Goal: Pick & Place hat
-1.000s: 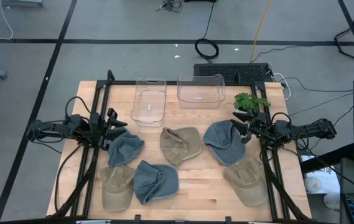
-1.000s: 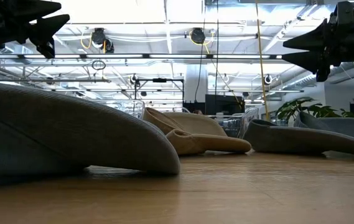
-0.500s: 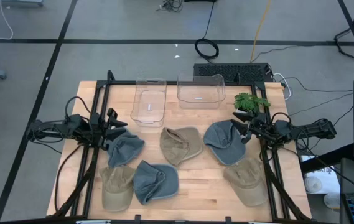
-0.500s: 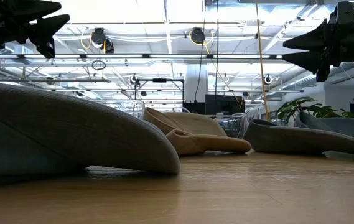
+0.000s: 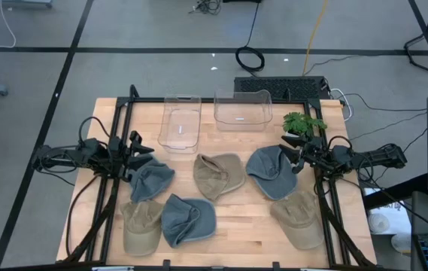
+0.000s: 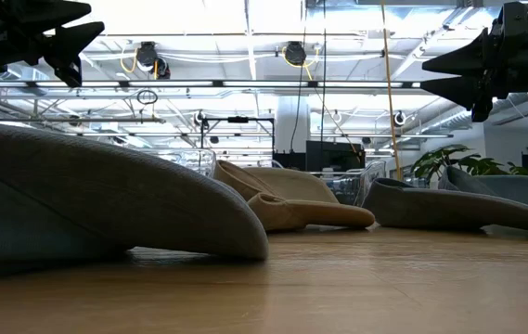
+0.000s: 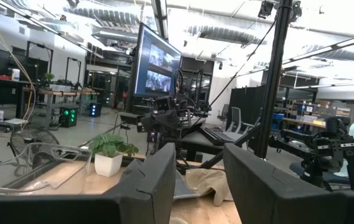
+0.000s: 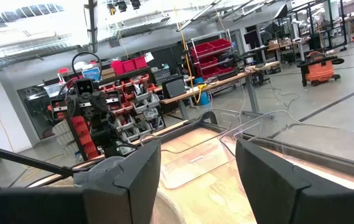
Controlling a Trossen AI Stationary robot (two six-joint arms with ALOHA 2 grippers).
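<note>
Waiting unchanged over the last second, my left gripper (image 5: 140,146) and right gripper (image 5: 292,156) hang partly open above the worktop (image 5: 232,226); six hats (image 5: 218,175) lie ungrasped, task unstarted.

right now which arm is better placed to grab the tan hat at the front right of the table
Right. The right gripper, fingers open, hovers at the table's right side, nearer the tan hat. The left gripper waits on the far left, with other hats between.
</note>
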